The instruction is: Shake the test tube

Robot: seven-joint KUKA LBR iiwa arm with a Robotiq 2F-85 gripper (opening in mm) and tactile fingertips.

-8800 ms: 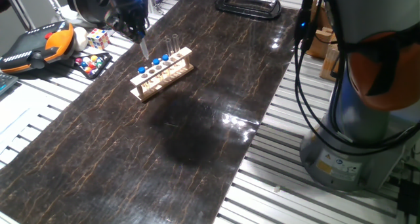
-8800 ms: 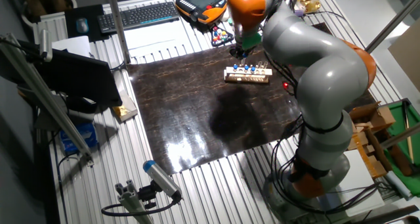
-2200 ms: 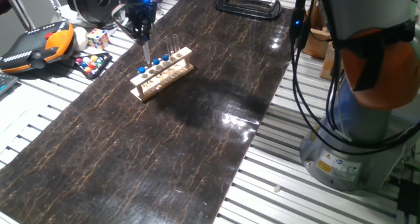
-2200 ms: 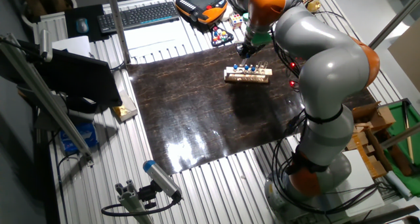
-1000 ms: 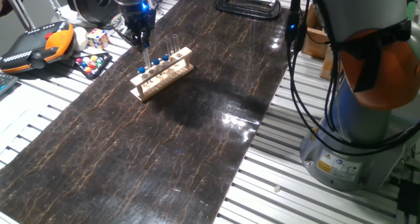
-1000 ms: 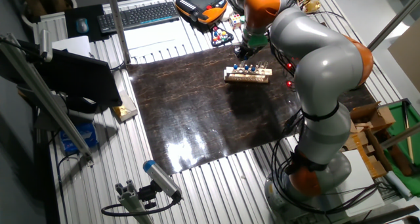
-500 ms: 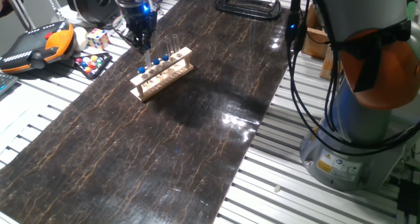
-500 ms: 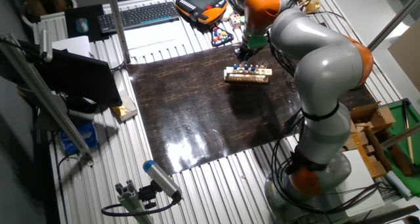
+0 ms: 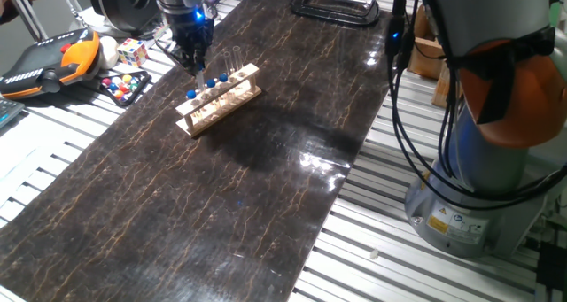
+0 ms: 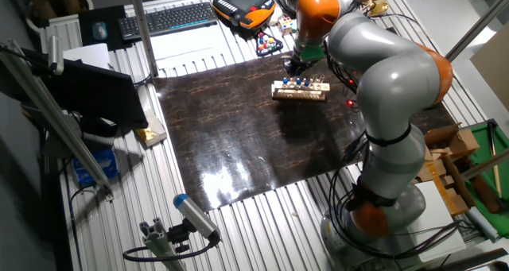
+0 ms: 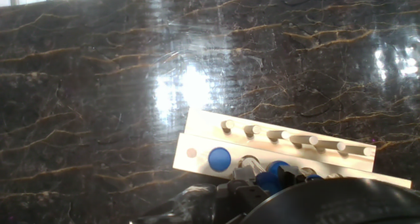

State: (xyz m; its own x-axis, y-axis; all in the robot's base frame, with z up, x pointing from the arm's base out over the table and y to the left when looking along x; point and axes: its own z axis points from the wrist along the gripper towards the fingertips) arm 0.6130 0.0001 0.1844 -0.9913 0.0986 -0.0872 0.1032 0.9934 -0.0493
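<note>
The gripper [image 9: 196,65] hangs fingers-down just over the near end of the wooden tube rack [image 9: 219,99], clamped on a blue-capped test tube [image 9: 200,78] whose lower end sits at the rack's holes. Beside it along the rack stand more blue-capped tubes [image 9: 213,84] and, farther off, taller uncapped tubes [image 9: 232,61]. The rack rests on the dark marbled tabletop [image 9: 266,178].

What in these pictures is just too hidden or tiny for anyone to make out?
- The tool's fingertips: in the hand view, a dark blurred housing covers the bottom edge.
- What the tubes contain: too small everywhere.
</note>
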